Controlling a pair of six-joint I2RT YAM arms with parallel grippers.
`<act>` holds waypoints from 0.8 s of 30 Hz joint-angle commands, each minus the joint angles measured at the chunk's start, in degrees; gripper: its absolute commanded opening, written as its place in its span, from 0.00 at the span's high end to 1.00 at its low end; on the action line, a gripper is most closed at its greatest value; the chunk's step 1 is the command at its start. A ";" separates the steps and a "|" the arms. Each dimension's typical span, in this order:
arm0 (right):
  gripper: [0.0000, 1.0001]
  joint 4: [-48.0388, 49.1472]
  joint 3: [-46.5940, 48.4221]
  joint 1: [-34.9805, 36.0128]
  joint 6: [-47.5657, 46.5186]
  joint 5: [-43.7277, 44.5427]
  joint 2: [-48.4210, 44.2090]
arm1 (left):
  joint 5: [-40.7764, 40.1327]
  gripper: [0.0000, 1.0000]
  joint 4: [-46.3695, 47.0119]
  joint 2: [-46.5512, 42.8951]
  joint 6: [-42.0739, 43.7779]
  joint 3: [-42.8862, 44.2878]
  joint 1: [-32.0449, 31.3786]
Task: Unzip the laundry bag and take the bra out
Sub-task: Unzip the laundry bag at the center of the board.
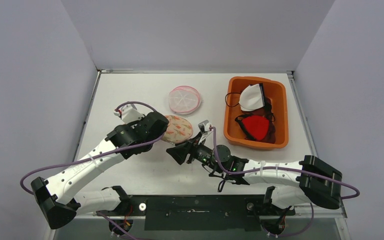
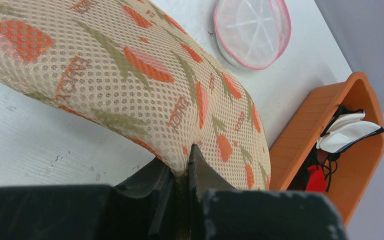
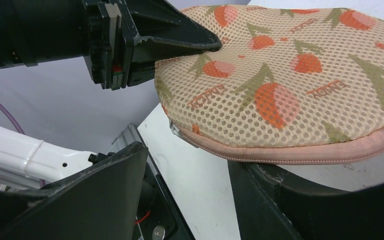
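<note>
The left gripper point(image 2: 182, 170) is clamped tight on the rim of the laundry bag point(image 1: 178, 129) – the mesh one printed with orange fruit – and holds that edge up off the table point(image 1: 130, 90), near the middle. The right gripper point(image 3: 187, 165) sits just under the bag's near edge, its jaws apart, with the pink zipper point(image 3: 300, 155) running closed above them – nothing is gripped there. Just beyond lies a round, pink-rimmed pouch point(image 1: 184, 99). To the right stands an orange bin point(image 1: 281, 107).
</note>
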 commanded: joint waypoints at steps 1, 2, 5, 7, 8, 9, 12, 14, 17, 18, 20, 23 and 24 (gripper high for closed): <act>0.41 5.47 2.32 -0.92 1.26 1.33 0.73 | -2.03 1.00 0.50 -0.28 -1.04 2.39 -0.62; 0.41 6.15 2.14 -1.09 1.42 1.28 0.82 | -2.03 1.00 0.49 -0.32 -1.09 2.36 -0.62; 0.45 6.85 2.26 -1.54 1.64 0.27 1.19 | -2.12 1.00 0.76 -0.71 -1.20 1.89 -0.66; 0.47 6.92 2.53 -1.95 2.07 -0.48 1.49 | -2.20 1.00 1.20 -1.03 -1.30 1.40 -0.64; 0.49 7.13 2.70 -2.10 2.16 -0.84 1.58 | -2.21 1.00 1.55 -1.20 -1.34 1.20 -0.63; 0.51 7.16 2.87 -2.26 2.25 -1.07 1.77 | -2.15 1.00 1.65 -1.31 -1.30 1.01 -0.60; 0.55 7.18 3.21 -2.51 2.38 -1.46 2.02 | -2.12 1.00 1.73 -1.29 -1.32 0.89 -0.66; 0.57 7.84 3.07 -2.56 2.53 -1.64 2.01 | -2.12 1.00 1.73 -1.36 -1.30 0.81 -0.66; 0.60 8.66 3.17 -2.69 2.62 -2.21 2.08 | -2.06 1.00 1.85 -1.41 -1.41 0.56 -0.58; 0.61 8.92 3.29 -2.70 2.62 -2.43 2.14 | -2.05 1.00 1.83 -1.39 -1.42 0.49 -0.61; 0.62 9.62 3.38 -2.71 2.71 -2.96 2.23 | -1.99 1.00 1.97 -1.29 -1.45 0.36 -0.61; 0.63 10.27 3.50 -2.69 2.79 -3.00 2.48 | -1.95 1.00 2.27 -1.25 -1.91 0.00 -0.63; 0.64 10.24 3.64 -2.71 2.79 -3.01 2.52 | -1.89 1.00 2.38 -1.34 -1.99 -0.21 -0.63</act>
